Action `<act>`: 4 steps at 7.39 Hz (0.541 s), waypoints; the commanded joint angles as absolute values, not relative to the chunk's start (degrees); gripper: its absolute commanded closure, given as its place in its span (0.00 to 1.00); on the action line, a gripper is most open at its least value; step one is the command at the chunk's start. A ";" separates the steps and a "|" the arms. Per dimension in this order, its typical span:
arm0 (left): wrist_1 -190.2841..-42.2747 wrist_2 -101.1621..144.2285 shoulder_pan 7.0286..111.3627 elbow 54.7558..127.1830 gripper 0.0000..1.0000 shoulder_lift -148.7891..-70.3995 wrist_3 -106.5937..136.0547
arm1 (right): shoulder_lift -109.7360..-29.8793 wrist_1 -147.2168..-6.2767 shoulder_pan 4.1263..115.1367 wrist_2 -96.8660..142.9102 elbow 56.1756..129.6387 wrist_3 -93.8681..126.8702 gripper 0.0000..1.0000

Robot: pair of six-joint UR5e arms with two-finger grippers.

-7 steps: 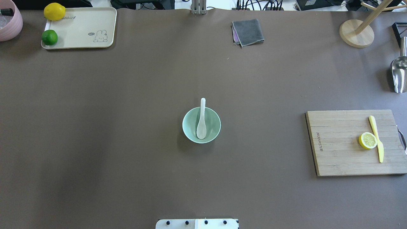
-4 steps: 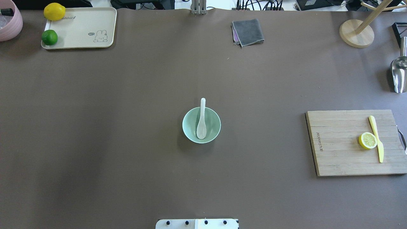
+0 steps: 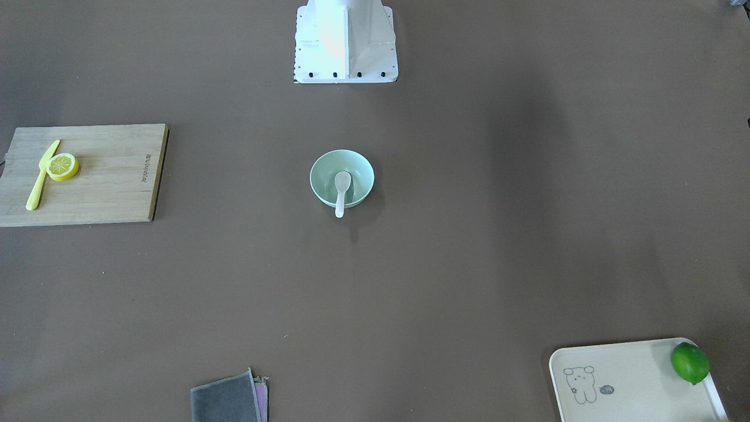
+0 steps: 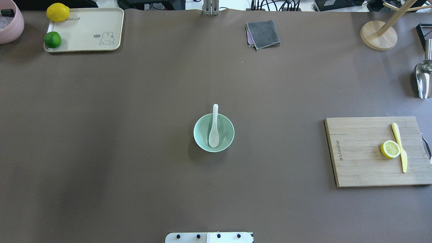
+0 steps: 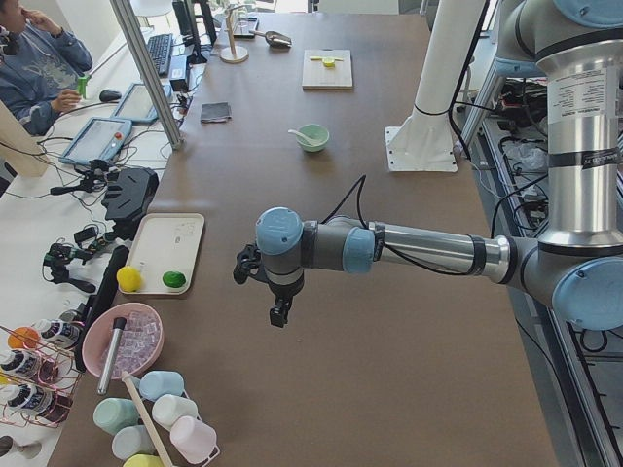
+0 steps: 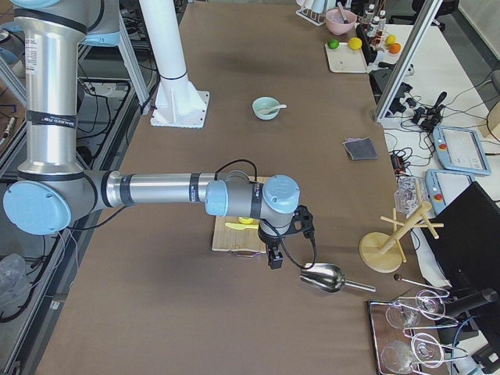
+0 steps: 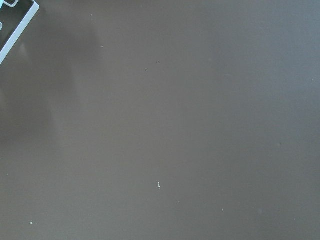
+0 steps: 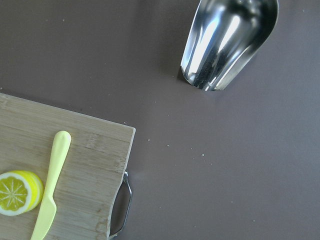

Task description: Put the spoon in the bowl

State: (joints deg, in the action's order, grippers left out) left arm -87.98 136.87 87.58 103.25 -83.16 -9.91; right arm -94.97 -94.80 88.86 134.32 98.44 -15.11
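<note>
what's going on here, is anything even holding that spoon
Nothing is being handled at this moment. The white spoon lies with its scoop inside the mint-green bowl at the middle of the table, its handle poking out over the rim. Both arms are far from it: the left hand hangs over bare table near the tray, and the right hand hangs by the cutting board and the metal scoop.

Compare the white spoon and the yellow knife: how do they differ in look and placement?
The spoon is white with an oval scoop; the knife is yellow, slim and flat. The spoon leans in the bowl, handle over its rim; the knife lies flat on the cutting board beside the lemon half. Both run roughly lengthwise away from the robot.
</note>
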 commanded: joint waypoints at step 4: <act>-88.24 136.93 87.63 104.32 0.02 -83.93 -9.76 | -95.45 -94.75 88.95 134.30 98.18 -15.38 0.00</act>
State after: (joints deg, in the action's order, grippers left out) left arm -88.13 136.90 87.57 103.71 -83.59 -9.77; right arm -95.22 -94.81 88.93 134.30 98.42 -15.16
